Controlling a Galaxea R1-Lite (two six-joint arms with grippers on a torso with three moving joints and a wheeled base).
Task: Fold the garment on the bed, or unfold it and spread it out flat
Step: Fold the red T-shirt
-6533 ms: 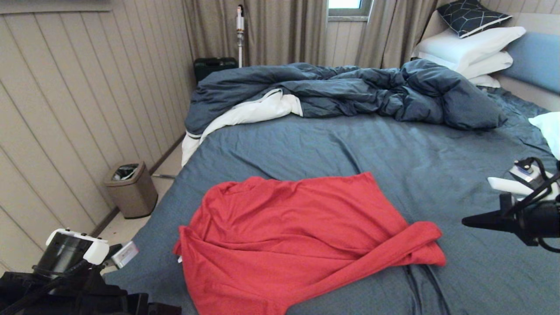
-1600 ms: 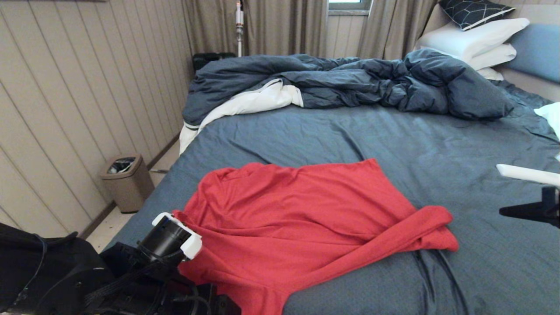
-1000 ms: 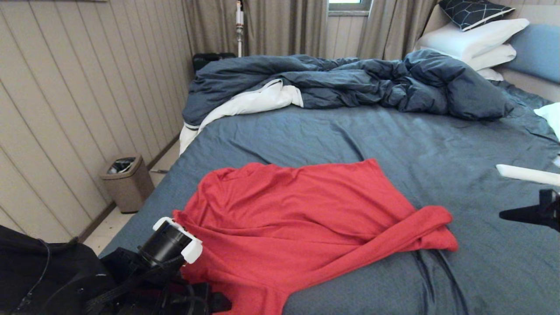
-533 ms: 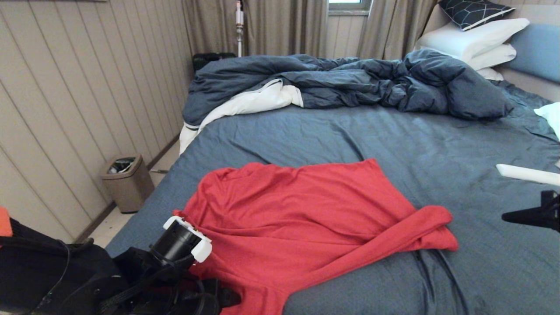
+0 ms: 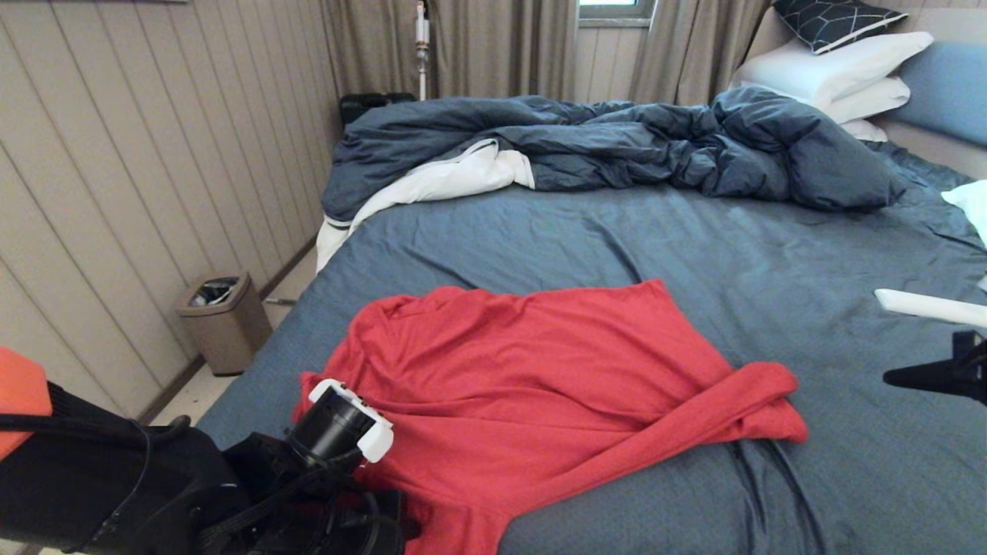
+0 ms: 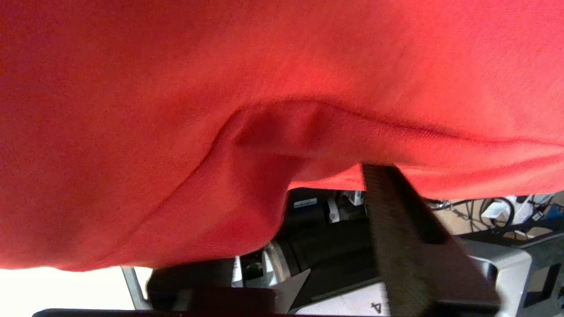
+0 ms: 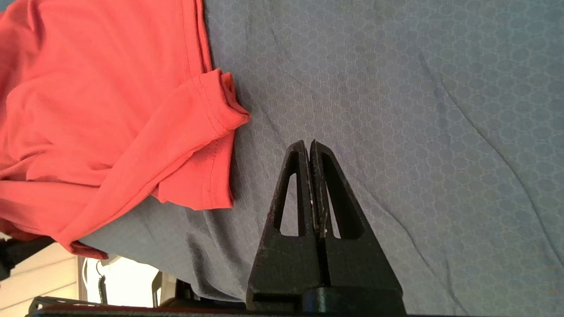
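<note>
Since the earlier frames, left arm has advanced over the near-left edge of the bright red thin-jersey T-shirt (image 5: 540,385), its white-capped wrist now lying further onto the cloth; the shirt's left hem corner has bulged outward a little. Left gripper (image 6: 374,176) — one dark ribbed finger (image 6: 396,229) touches the underside of a red fold; the second finger is hidden, so whether it grips the cloth cannot be told. Right gripper (image 7: 309,147) hangs at 3 o'clock from the shirt, apart from it, both black fingers pressed together with nothing between, above the blue-grey sheet of the wide bed (image 5: 771,270). Shirt lies rumpled at the bed's near side, one sleeve folded toward 4 o'clock. Rumpled dark blue duvet (image 5: 617,146) at 12 o'clock; stacked white pillows (image 5: 833,77) at 1 o'clock.
</note>
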